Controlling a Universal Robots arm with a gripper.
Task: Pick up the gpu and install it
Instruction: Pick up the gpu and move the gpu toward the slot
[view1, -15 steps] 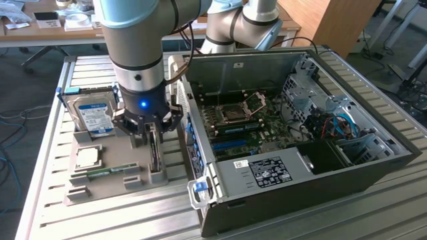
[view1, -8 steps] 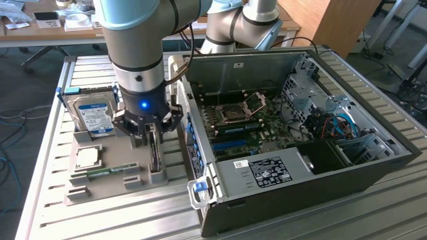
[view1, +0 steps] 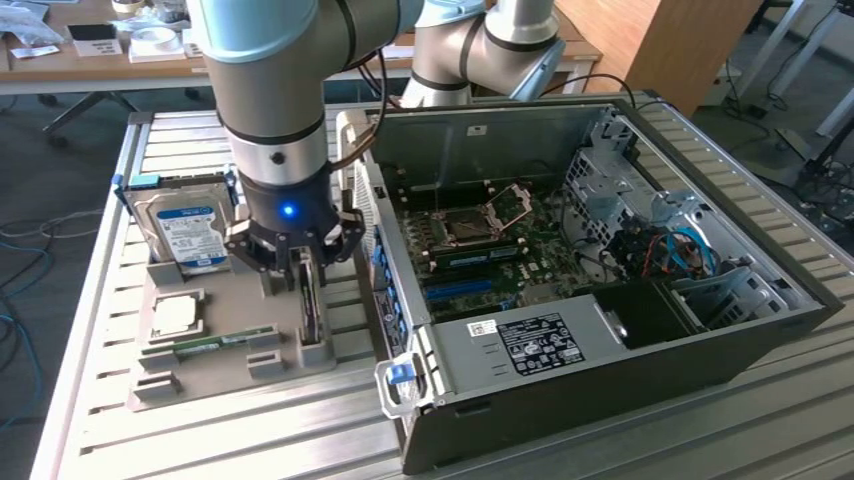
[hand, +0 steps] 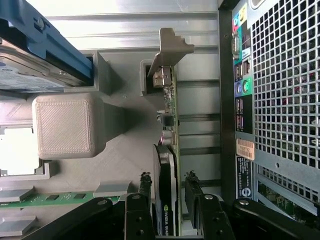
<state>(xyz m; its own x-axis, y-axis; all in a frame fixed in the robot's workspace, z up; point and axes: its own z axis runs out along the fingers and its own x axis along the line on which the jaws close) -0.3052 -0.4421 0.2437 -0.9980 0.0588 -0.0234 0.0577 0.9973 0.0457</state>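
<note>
The gripper (view1: 300, 272) hangs straight down from the arm over the grey tray (view1: 220, 390), which sits on the slatted table (view1: 200, 445) at the exterior view's left of the open PC case (view1: 601, 400). The gpu (view1: 310, 305) stands on its long edge in a slot along the tray's right side, the side nearest the case, and it is directly under the gripper.

In the wrist view the gripper (hand: 168, 181) straddles the gpu (hand: 165, 195). One finger is on the card's black cooler face and the other is on the face turned toward the case. The jaws are spread. A pale strip of tray shows between the case-side finger and the card, so the card is not clamped. I cannot tell whether the finger on the cooler side touches it. The card reaches away from the fingers to its metal bracket (hand: 170, 47), which is at the slot's far end, and it sits upright in the tray (hand: 125, 160).

Farther to the exterior view's left, a hard drive (view1: 187, 230) with a blue label leans in its own holder. A CPU (view1: 178, 313) lies flat nearer the camera, and a green RAM stick (view1: 214, 345) lies nearer still. The case (hand: 280, 100) stands just beside the gpu, its perforated rear panel facing the card.
</note>
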